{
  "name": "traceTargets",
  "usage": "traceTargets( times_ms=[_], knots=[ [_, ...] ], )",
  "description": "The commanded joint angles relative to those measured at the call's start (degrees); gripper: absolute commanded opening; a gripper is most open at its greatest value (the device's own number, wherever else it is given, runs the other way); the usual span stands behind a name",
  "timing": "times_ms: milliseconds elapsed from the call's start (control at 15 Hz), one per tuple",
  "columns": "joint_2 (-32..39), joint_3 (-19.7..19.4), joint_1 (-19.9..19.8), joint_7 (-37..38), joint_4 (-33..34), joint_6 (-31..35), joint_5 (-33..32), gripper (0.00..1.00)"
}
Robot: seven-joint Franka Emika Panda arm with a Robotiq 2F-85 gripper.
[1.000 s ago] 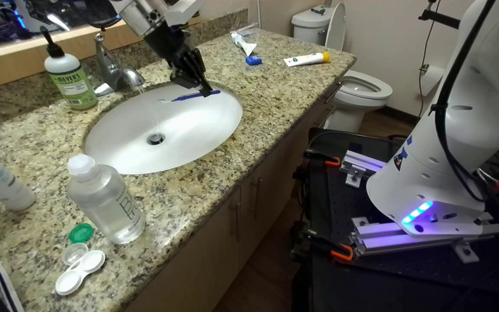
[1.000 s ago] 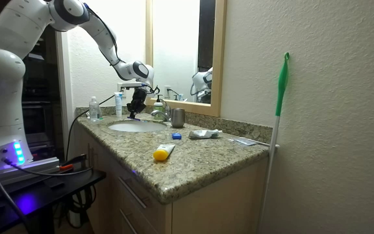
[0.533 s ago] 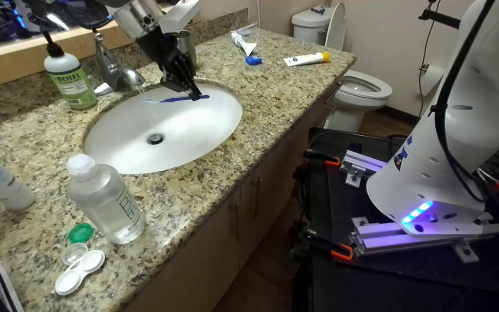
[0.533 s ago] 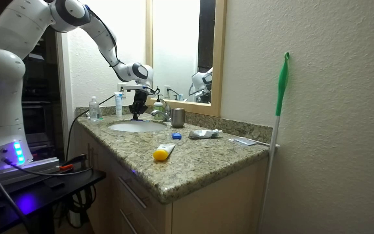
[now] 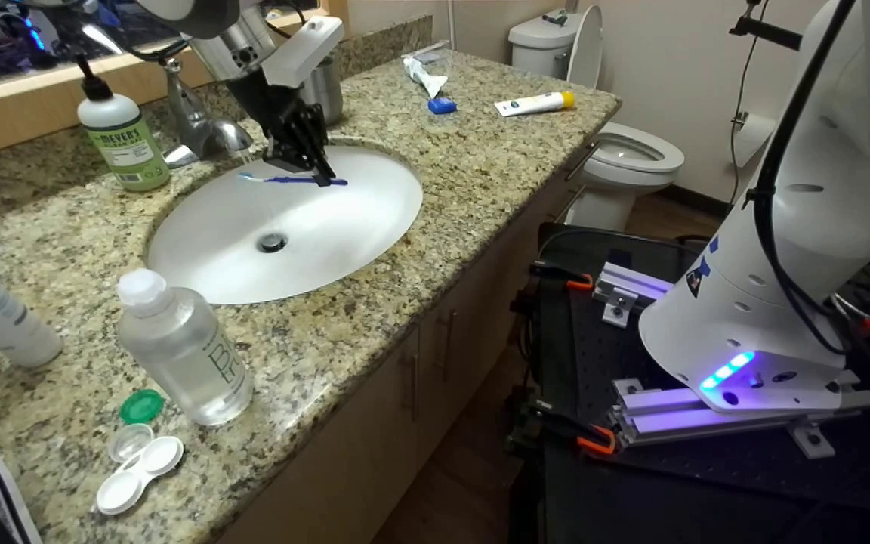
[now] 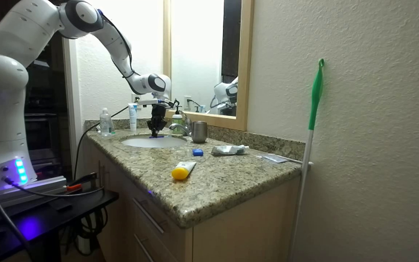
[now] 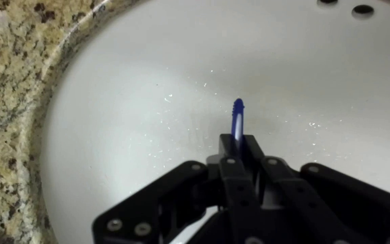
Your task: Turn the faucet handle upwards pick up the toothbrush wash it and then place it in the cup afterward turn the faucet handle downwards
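Note:
My gripper [image 5: 324, 180] is shut on the blue toothbrush [image 5: 284, 180], gripping its handle over the white sink basin [image 5: 367, 242]. The brush lies roughly level, its pale bristle head pointing toward the faucet spout [image 5: 229, 136]. In that exterior view the head appears just below the spout, where a thin water stream shows; I cannot tell whether water touches it. In the wrist view the blue handle end [image 7: 238, 113] sticks out beyond the fingertips [image 7: 239, 144]; the head is hidden. The chrome faucet handle [image 5: 177, 83] stands raised. The grey metallic cup [image 6: 199, 131] stands beside the faucet, partly behind my gripper [image 5: 325, 94].
A green soap bottle [image 5: 125, 143] stands beside the faucet. A clear bottle [image 5: 186, 347], a white tube [image 5: 1, 310] and a contact lens case [image 5: 139, 474] are near the front. A blue box [image 5: 442, 105], toothpaste tube [image 5: 424, 77] and yellow-capped tube [image 5: 533, 103] lie beyond the sink.
My gripper has carried the toothbrush toward the faucet spout and a little lower into the basin. The brush stays gripped; the cup and other objects have not moved.

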Motion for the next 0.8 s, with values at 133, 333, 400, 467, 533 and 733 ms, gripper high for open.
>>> traceTargets(
  times_ms=[133, 333, 400, 467, 533, 733],
  knots=[
    [0.0, -0.5, 0.3, 1.5, 0.1, -0.1, 0.2, 0.10],
    [-0.8, -0.6, 0.0, 1.4, -0.1, -1.6, 0.6, 0.02],
    [-1.5, -0.7, -0.2, 1.0, -0.6, -2.4, 0.6, 0.02],
    [-2.3, -0.5, -0.5, 0.0, -1.3, -3.0, 1.0, 0.02],
    [-2.9, -0.2, -0.7, -1.0, -1.6, -3.8, 1.3, 0.02],
    [-1.1, -0.6, -0.1, 0.4, 0.0, -3.0, 0.5, 0.10]
  ],
)
